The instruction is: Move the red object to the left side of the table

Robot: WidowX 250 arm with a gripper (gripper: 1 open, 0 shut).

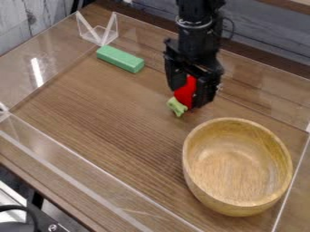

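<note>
The red object (184,91) lies on the brown wood-grain table (103,118) right of the middle, its light-green stem end (179,108) pointing toward the front. My black gripper (190,93) points straight down over it. It is open, with one finger on each side of the red body, which is partly hidden behind them. I cannot tell whether the fingers touch it. The object rests on the tabletop, just behind the wooden bowl.
A large wooden bowl (237,121) sits at the front right, close to the red object. A flat green block (121,59) lies at the back left, with a clear folded stand (97,32) behind it. Low clear acrylic walls (67,168) border the table.
</note>
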